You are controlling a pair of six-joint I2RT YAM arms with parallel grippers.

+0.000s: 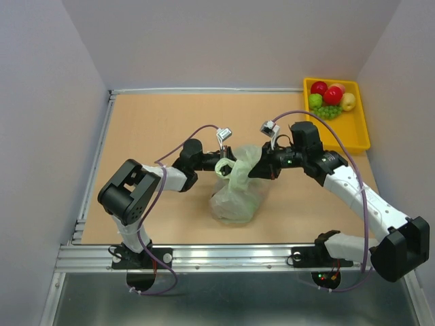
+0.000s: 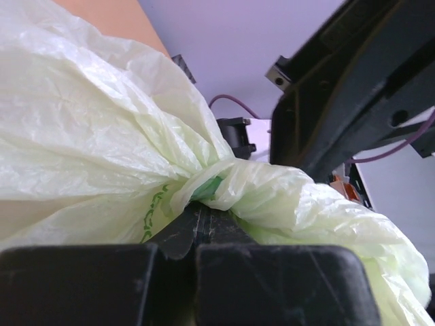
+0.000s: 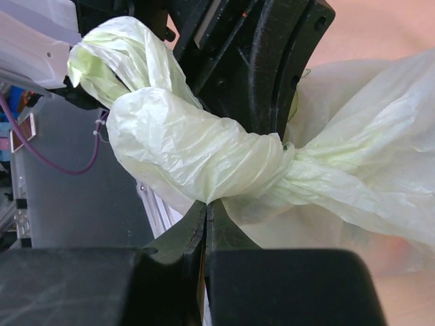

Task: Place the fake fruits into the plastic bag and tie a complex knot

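The pale-green plastic bag stands at the table's middle, its top twisted into a knot between my two grippers. My left gripper is shut on a twisted strand of the bag just left of the knot, fingertips pressed together. My right gripper is shut on the other strand at the right, its fingertips meeting under the plastic. The fake fruits lie in the yellow tray at the back right: red ones, a green one, a yellow one and green grapes.
The yellow tray sits at the table's far right edge. A metal rail runs along the near edge by the arm bases. Purple cables arc over both arms.
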